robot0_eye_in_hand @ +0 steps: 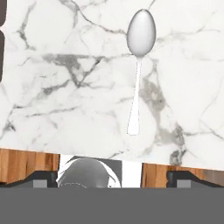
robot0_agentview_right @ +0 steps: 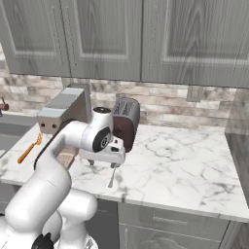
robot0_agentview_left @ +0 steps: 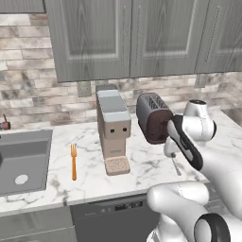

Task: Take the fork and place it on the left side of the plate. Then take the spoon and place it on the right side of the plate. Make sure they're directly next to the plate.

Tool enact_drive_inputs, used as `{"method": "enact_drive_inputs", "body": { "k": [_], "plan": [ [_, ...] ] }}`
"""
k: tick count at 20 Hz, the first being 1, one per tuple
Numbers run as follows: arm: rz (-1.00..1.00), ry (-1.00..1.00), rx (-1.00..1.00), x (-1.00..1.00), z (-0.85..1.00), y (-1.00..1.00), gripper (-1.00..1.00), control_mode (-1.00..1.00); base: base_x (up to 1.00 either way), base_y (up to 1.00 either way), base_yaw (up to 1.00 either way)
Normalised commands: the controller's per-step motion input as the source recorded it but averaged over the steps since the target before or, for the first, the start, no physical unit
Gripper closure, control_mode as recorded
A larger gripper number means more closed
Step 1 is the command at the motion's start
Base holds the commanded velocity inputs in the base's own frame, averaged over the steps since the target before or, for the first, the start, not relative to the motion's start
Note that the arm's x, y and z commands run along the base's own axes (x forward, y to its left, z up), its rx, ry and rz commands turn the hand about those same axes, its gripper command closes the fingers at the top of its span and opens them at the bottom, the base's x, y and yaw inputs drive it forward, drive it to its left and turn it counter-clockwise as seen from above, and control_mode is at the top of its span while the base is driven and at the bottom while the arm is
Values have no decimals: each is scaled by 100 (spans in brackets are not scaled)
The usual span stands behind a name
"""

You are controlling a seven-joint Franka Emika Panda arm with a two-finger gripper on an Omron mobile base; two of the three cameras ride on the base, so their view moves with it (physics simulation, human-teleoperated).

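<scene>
A: Where is the spoon (robot0_eye_in_hand: pixel 139 61)?

B: In the hand view it lies flat on the white marble counter (robot0_eye_in_hand: pixel 57 87), in the upper right of centre, bowl toward the top of the frame and thin handle running down. In the right base view it is a small grey sliver at lower centre (robot0_agentview_right: pixel 112 180), just beneath the hand, near the counter's front edge.

A: And the gripper (robot0_agentview_right: pixel 102 164)?

B: It hangs over the spoon, a little left of centre in the right base view, its two short fingers spread wide apart and holding nothing. In the hand view the finger tips (robot0_eye_in_hand: pixel 41 179) sit at the bottom corners, far apart, with the spoon's handle end above the gap between them and not touching either.

A: The fork (robot0_agentview_left: pixel 73 161)?

B: Orange, lying on the counter in the lower left of the left base view, tines pointing up the frame, between the sink (robot0_agentview_left: pixel 23 160) and the coffee machine (robot0_agentview_left: pixel 113 127). Well apart from the spoon.

A: Anything else close?

B: A dark toaster (robot0_agentview_left: pixel 152 117) stands at centre right of the left base view, behind the arm
</scene>
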Motion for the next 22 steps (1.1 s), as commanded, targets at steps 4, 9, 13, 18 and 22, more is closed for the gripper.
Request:
{"method": "enact_drive_inputs", "body": {
  "k": [4, 9, 13, 18, 22],
  "plan": [
    [0, 9, -2, 44, -33, -3, -100, -100, 0, 0, 0],
    [0, 0, 0, 13, -33, -1, -100, -100, 0, 0, 0],
    [0, -1, 0, 1, -39, -10, -100, -100, 0, 0, 0],
    [0, -1, 0, 0, -35, -4, -100, -100, 0, 0, 0],
    [0, -8, -1, 1, -7, 0, -100, -100, 0, 0, 0]
  ]
}}
